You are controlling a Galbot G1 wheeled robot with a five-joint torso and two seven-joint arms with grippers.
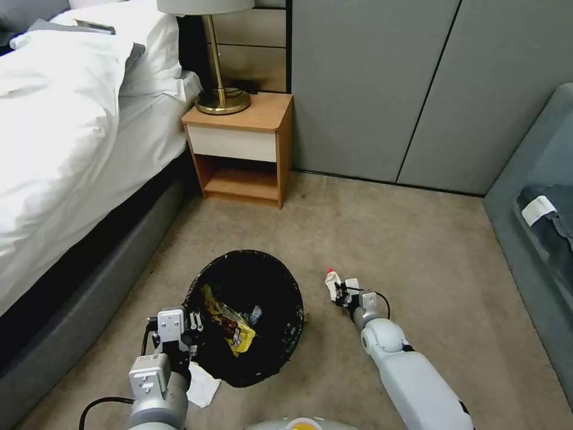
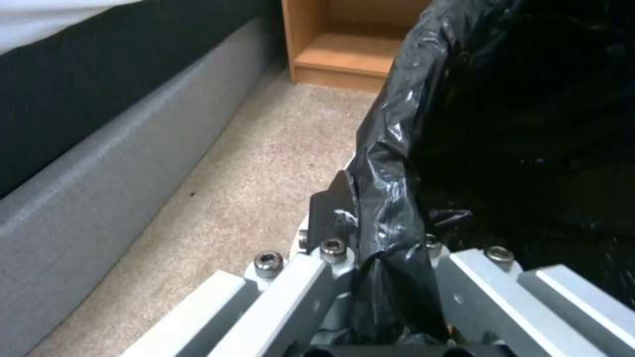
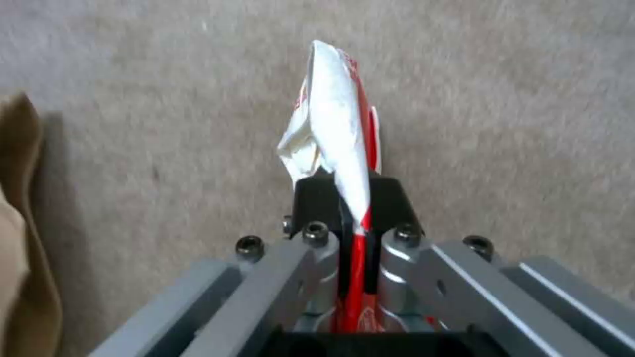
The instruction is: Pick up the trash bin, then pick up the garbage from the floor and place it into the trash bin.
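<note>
Bin-carry plus litter pickup under way: left claw [image 1: 192, 325] pinches the lined rim of the one trash bin [image 1: 271, 298] held up off the carpet beside the bed [image 1: 71, 119], right claw [image 1: 338, 289] pinches one red-and-white wrapper [image 3: 334, 129] just right of the bin. Next move probably needs the wrapper carried over the bin's mouth before release. Count: one yellow wrapper [image 1: 230, 322] inside, one white tissue [image 1: 203, 385] and one brown paper bag [image 3: 20, 238] on the floor.

Beige carpet [image 1: 382, 239]: nightstand [image 1: 242, 149], white tissue [image 1: 203, 385].
</note>
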